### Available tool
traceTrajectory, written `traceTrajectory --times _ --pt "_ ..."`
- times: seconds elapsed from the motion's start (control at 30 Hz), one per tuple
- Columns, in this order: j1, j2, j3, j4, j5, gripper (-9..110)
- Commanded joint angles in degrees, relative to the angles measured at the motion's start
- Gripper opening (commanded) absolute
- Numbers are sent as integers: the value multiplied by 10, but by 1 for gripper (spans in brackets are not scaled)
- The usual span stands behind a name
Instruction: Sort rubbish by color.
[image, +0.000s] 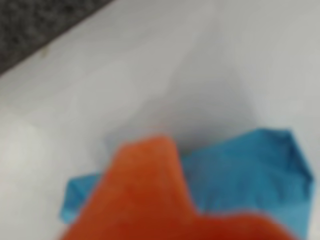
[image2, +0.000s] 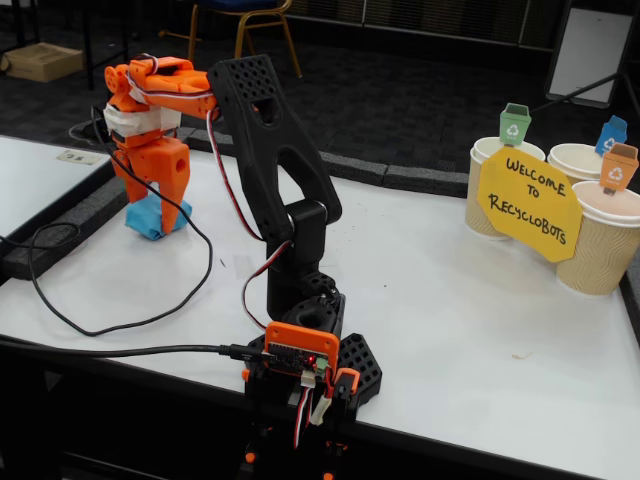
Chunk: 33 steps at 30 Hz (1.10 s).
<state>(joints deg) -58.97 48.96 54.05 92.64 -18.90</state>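
The arm (image2: 275, 160) is being seen in the fixed view stretched out to the left from its base (image2: 305, 365) at the near edge of the white table (image2: 450, 300). The orange gripper (image2: 160, 205) is being pointed downward at the table's far left corner, right over the light blue paper wad (image2: 148, 220). The wad is being shown lying on the table surface, with the orange fingers (image2: 172, 190) standing directly in front of and above it, so that only its parts on both sides of the front finger are being left visible.

In the wrist view, which is badly blurred, one orange finger (image: 150, 195) is being seen across the bottom of the frame, overlapping the blue wad (image: 250, 170). The wad is being seen spreading to both sides behind the finger. The second finger is not being seen there, so whether the wad is being pinched or merely straddled cannot be told; the jaw state is being recorded as undetermined.

A black cable (image2: 110, 320) is being seen looping over the table left of the base. At the far right of the table, three tan paper cups (image2: 600, 250) are being shown grouped together, each with a small bin flag: green (image2: 515, 123), blue (image2: 611, 135) and orange (image2: 620, 166). A yellow sign (image2: 528, 205) reading "Welcome to Recyclobots" is being shown leaning against the front of the cups.
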Motion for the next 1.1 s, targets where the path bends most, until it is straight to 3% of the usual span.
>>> traceTrajectory --times 0.0,0.3,0.6,1.07 --pt "14 28 -72 -9 -11 2" --pt "26 69 -109 34 -11 1" --pt "56 258 -95 83 -12 0" --pt "302 564 69 83 -12 0"
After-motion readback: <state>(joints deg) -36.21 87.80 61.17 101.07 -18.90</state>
